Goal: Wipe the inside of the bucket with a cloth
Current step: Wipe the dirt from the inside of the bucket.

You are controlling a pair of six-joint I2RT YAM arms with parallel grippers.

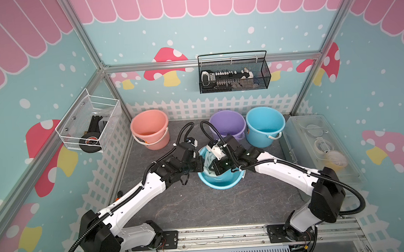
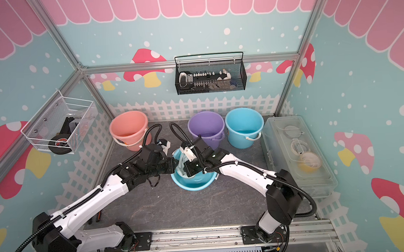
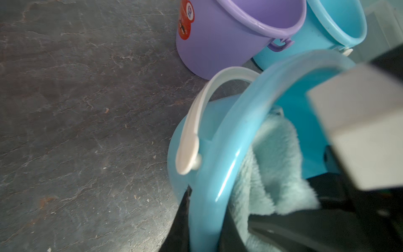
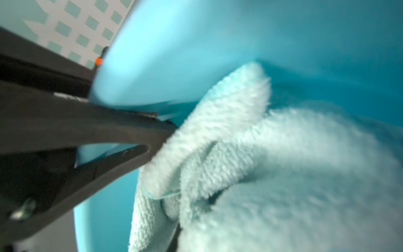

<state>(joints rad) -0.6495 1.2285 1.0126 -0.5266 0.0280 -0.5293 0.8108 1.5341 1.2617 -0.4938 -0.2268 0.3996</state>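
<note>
Cloth (image 1: 209, 163), pale mint and fluffy: found bunched in folds inside the blue bucket (image 1: 223, 185), lying against its inner wall close to the rim. Blue bucket located midway across the grey tabletop (image 1: 201, 214), tilted rather than upright, white handle (image 3: 196, 122) hanging outside the wall. Left arm: extended from the near rail (image 1: 225, 236), elbow out to its own side, forearm angled inward, wrist about level with the rim. Left gripper (image 1: 200, 160): clamped on the bucket rim, one finger outside the wall and one inside, as seen in the left wrist view. Right arm: mirrored reach from the opposite end of the rail, forearm angled inward, wrist bent down into the bucket mouth. Right gripper (image 4: 161, 139): jaws together, apparently pinching a fold of the cloth; contact point blurred in the right wrist view, so grip on fabric rated probable only. Both wrists nearly meeting above the bucket in both top views. Noted behind, along the rear fence: pink bucket (image 1: 149, 129), purple bucket (image 1: 227, 127) and second blue bucket (image 1: 265, 125), all upright.
</note>
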